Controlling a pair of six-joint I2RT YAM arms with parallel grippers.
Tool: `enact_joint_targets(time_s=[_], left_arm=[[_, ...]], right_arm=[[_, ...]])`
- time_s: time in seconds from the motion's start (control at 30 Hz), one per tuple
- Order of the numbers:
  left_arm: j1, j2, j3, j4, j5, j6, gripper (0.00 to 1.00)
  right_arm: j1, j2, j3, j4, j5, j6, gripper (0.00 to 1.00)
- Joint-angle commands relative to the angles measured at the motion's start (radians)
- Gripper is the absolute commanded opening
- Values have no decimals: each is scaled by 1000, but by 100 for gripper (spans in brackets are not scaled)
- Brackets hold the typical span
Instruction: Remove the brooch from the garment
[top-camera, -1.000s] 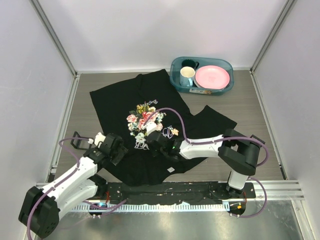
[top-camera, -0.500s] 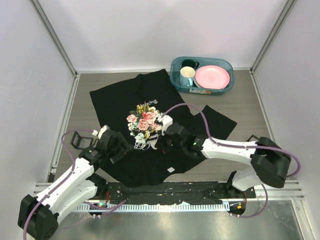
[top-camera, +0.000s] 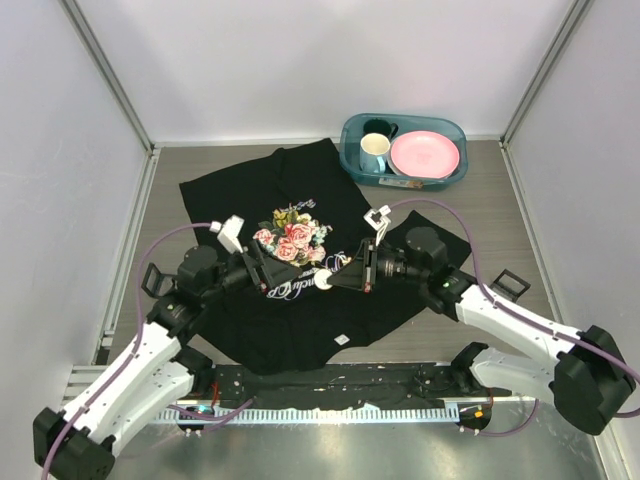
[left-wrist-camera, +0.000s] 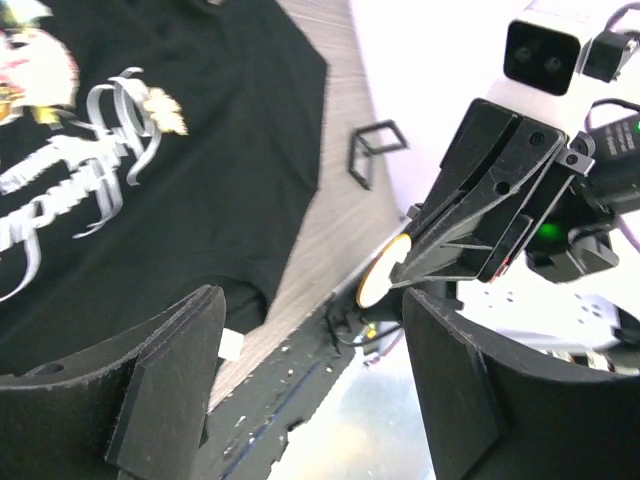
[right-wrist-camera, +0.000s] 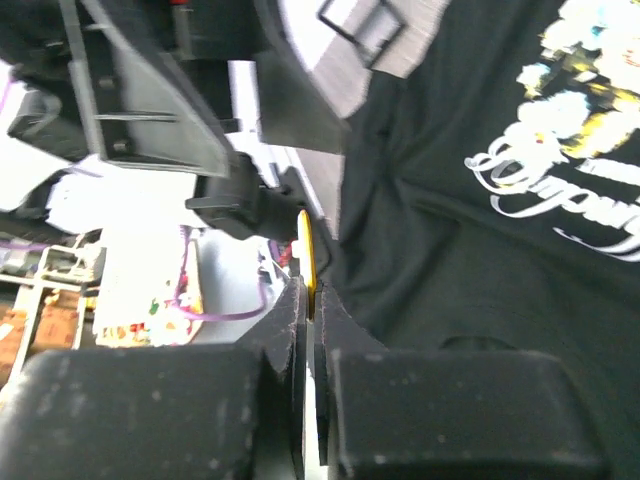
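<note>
The garment (top-camera: 300, 195) is a black T-shirt with a pink-rose print, lying flat on the table; it also shows in the left wrist view (left-wrist-camera: 200, 150) and the right wrist view (right-wrist-camera: 480, 250). My right gripper (top-camera: 338, 279) is shut on the brooch (top-camera: 325, 283), a small round yellow badge, and holds it above the shirt's upper front. The right wrist view shows the brooch (right-wrist-camera: 305, 262) edge-on between the shut jaws of my right gripper (right-wrist-camera: 308, 300). My left gripper (top-camera: 272, 272) is open and empty, its tips facing the brooch (left-wrist-camera: 385, 276) a short way off.
A teal basin (top-camera: 452, 127) with two mugs and a pink plate stands at the back right. A small white label (top-camera: 341, 340) sits near the shirt's collar, close to the table's front edge. Grey walls close in both sides.
My right gripper has drawn back to the right and risen off the shirt with the brooch in it. My left gripper has lifted and turned to face it.
</note>
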Motion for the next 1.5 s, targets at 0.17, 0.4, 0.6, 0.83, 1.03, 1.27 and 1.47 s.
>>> enact_joint_targets(time_s=[0.17, 0.4, 0.6, 0.83, 1.03, 1.27, 1.47], left_arm=[[4, 112, -68, 570, 306, -150, 63], [2, 135, -71, 607, 357, -172, 56], [1, 163, -74, 619, 380, -175, 46], [1, 164, -85, 659, 397, -179, 32], [1, 171, -99, 688, 420, -192, 25], [1, 172, -91, 711, 429, -202, 12], [2, 141, -53, 590, 337, -172, 0]], right_arm=[[-3, -23, 33, 206, -173, 145, 1], [-3, 5, 42, 264, -194, 178, 1], [-3, 28, 50, 309, -202, 191, 1], [-12, 39, 58, 321, -204, 195, 1], [-18, 39, 44, 342, -196, 214, 1], [-17, 53, 47, 372, -205, 241, 1], [-18, 47, 52, 350, -194, 228, 15]])
